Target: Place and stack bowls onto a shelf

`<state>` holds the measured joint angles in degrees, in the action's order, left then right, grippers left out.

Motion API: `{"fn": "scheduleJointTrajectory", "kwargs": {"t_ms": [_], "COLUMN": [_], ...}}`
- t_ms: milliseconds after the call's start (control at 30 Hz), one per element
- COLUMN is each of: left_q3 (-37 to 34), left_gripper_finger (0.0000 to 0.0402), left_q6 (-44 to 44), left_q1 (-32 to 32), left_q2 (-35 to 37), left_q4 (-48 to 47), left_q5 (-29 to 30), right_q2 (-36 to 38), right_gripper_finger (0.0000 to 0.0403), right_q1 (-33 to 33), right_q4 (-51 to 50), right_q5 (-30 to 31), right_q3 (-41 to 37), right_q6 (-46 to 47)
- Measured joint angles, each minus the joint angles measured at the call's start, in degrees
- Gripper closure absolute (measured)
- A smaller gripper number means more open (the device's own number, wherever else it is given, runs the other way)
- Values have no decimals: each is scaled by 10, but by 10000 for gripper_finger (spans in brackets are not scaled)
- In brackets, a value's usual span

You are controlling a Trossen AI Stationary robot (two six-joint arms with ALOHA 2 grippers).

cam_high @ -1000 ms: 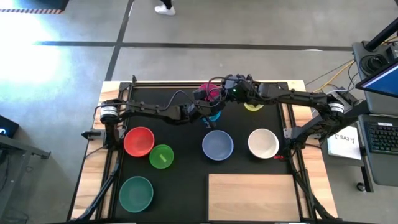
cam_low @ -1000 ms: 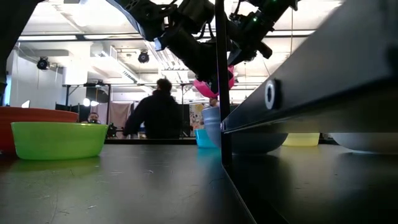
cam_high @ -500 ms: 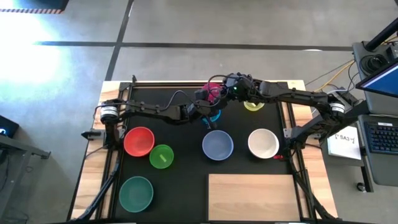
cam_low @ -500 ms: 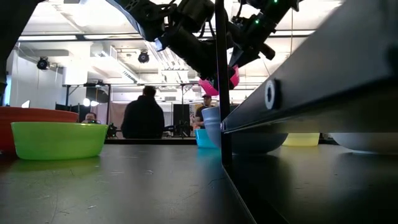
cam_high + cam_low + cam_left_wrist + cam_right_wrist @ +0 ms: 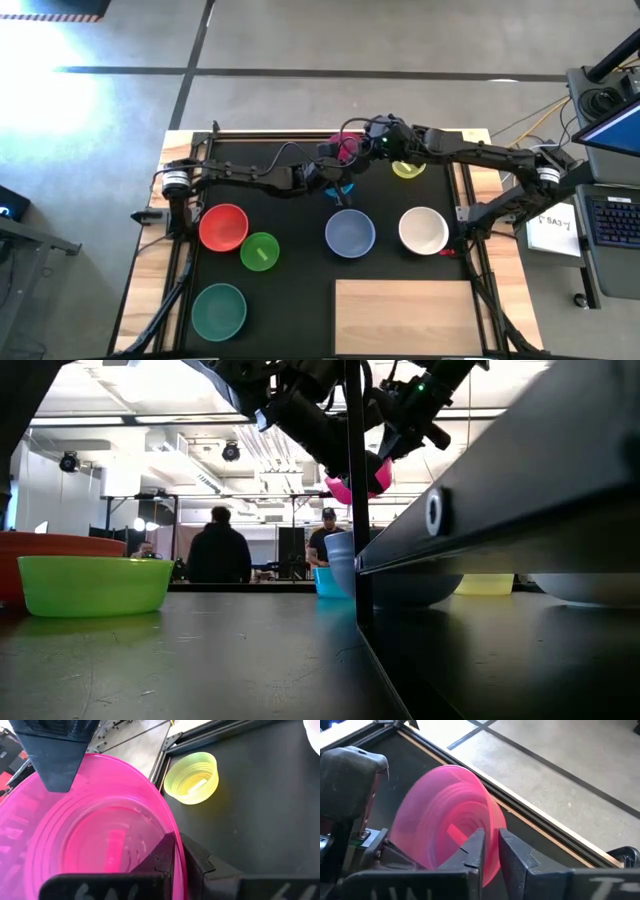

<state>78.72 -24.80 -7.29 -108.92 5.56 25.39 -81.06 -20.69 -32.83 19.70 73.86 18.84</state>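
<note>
The magenta bowl [image 5: 342,148] hangs in the air over the far middle of the black mat, with both grippers on it. My left gripper [image 5: 177,857] comes from the table's left and is shut on one side of its rim. My right gripper [image 5: 490,852] comes from the right and is shut on the opposite side. Under them the small blue bowl [image 5: 343,187] rests on the mat by its base. The shelf [image 5: 405,315], a pale wooden board, lies flat at the near right. My left gripper has the magenta bowl's rim [image 5: 175,837] between its fingers, one finger inside the bowl and one outside. The fingers come from the table's left, slanting a little downward. The bowl is clear of the mat. My right gripper has the opposite part of the rim [image 5: 492,827] between its fingers, one inside the bowl and one outside. The fingers come from the table's right, slanting down. The bowl hangs tilted between the two grippers.
On the mat stand the yellow bowl [image 5: 407,168], the periwinkle bowl [image 5: 350,233], the white bowl [image 5: 423,230], the red bowl [image 5: 223,227], the light green bowl [image 5: 260,250] and the teal-green bowl [image 5: 219,310]. People stand in the room beyond the table [image 5: 220,545].
The magenta bowl has risen a little between the two grippers, which have stayed close together over the far middle of the mat.
</note>
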Motion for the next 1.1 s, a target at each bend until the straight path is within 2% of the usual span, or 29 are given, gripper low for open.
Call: {"fn": "scheduleJointTrajectory", "kwargs": {"t_ms": [133, 433, 900, 1000, 1100], "left_q3": [0, 0, 2, 2, 2], "left_gripper_finger": [401, 392, 267, 274, 317], "left_q6": [4, 4, -10, -8, -6], "left_q1": [0, 1, 1, 1, 2], "left_q2": [0, 0, 0, 1, 1], "left_q4": [-2, 1, 5, -2, -7], "left_q5": [0, -4, 1, 0, -7], "right_q2": [-1, -1, -1, -1, -1], "right_gripper_finger": [389, 393, 396, 396, 396], "right_q1": [-1, -1, -1, -2, -2], "right_q4": [-1, -4, -13, -14, -14], "right_q5": [-1, -2, -6, -27, -37], "right_q3": [0, -1, -1, -1, -1], "right_q6": [-5, -5, 4, 7, 3]}}
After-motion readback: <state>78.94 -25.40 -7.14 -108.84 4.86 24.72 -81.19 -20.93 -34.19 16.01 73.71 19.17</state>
